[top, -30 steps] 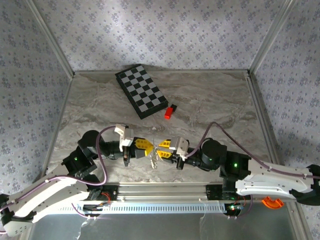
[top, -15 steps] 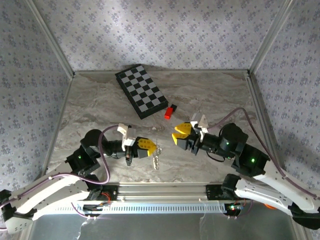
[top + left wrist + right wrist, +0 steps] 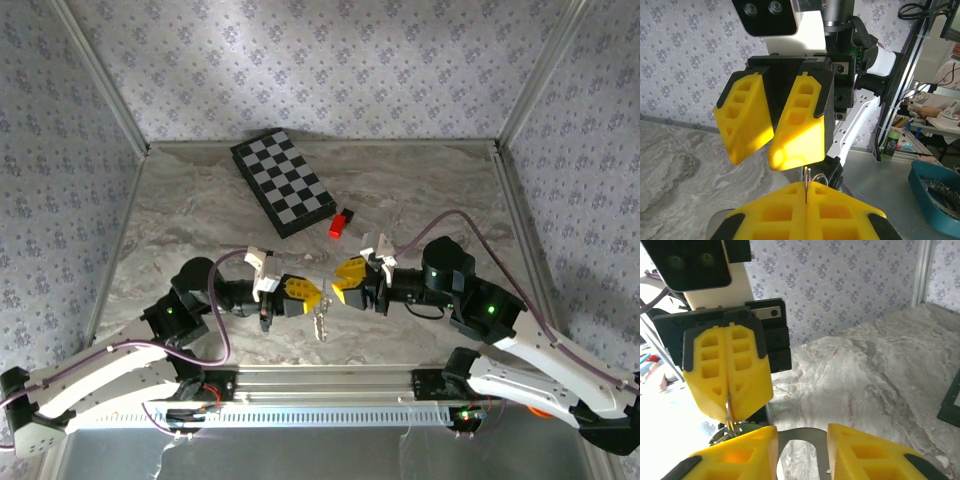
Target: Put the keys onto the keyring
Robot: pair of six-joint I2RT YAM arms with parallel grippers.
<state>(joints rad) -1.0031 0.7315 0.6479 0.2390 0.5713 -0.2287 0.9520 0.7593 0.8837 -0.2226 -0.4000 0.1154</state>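
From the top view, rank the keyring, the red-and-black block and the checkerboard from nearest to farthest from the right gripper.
1. keyring, dangling from the shut left gripper, just beside the open right gripper.
2. red-and-black block, on the table farther back.
3. checkerboard, farthest, back and to the left.

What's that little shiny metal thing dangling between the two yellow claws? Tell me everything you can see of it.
The keyring is a thin, silvery, glinting metal piece. Its top is pinched edge-on between the shut yellow fingers of the left gripper, and the rest dangles below, over the marbled table. From the left wrist it shows as a fine upright sliver with a small loop beside it. The right gripper faces it closely, jaws apart.
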